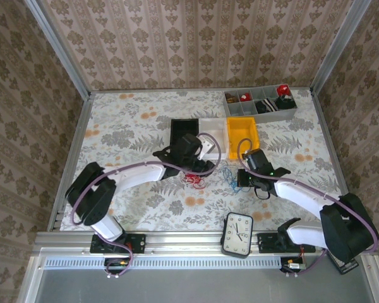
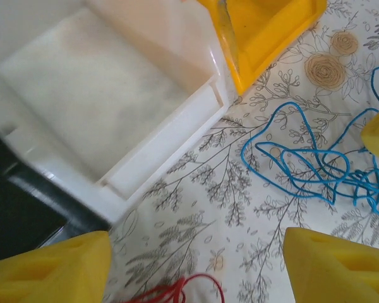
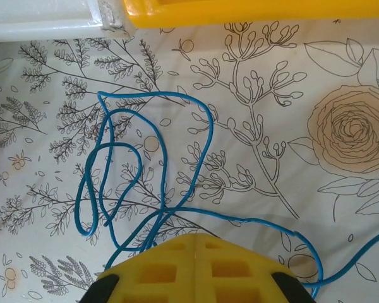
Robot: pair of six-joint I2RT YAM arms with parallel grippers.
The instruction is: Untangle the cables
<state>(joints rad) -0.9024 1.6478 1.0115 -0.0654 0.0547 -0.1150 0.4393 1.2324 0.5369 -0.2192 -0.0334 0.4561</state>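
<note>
Blue cable (image 3: 211,136) in closed right gripper (image 3: 196,245)

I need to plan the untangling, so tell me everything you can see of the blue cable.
The blue cable is a thin, glossy, flexible wire lying loose on the flowered table in several overlapping loops, near the yellow bin. It lies apart from the red cable. Some strands run under the right gripper, whose jaws are closed and seem to pinch it.
</note>
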